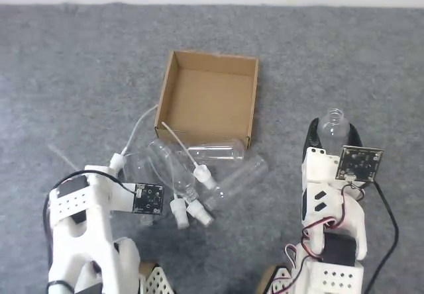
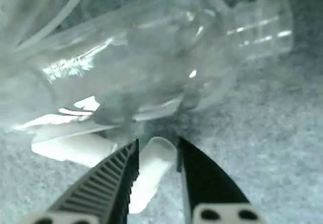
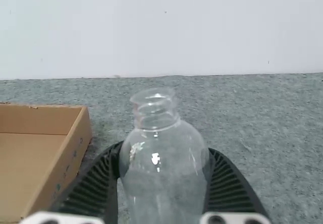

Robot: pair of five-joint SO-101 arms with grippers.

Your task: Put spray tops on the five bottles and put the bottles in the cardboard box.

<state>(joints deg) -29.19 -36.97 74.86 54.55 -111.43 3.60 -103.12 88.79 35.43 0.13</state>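
Observation:
My right gripper (image 1: 333, 142) (image 3: 161, 153) is shut on a clear open-necked bottle (image 1: 333, 124) (image 3: 160, 176), held upright right of the cardboard box (image 1: 209, 98) (image 3: 35, 158). Several clear bottles (image 1: 215, 151) lie in a heap just in front of the box, with white spray tops (image 1: 204, 175) and their thin tubes among them. My left gripper (image 1: 110, 193) (image 2: 156, 151) is low at the heap's left edge, its fingers closed on the sides of a white spray top (image 2: 151, 168). A lying bottle (image 2: 151, 67) sits right beyond it.
Grey carpet (image 1: 79, 75) covers the table. Two more spray tops (image 1: 189, 211) lie at the heap's near side and one (image 1: 118, 161) at its left. A pale wall (image 3: 161, 22) stands behind the table.

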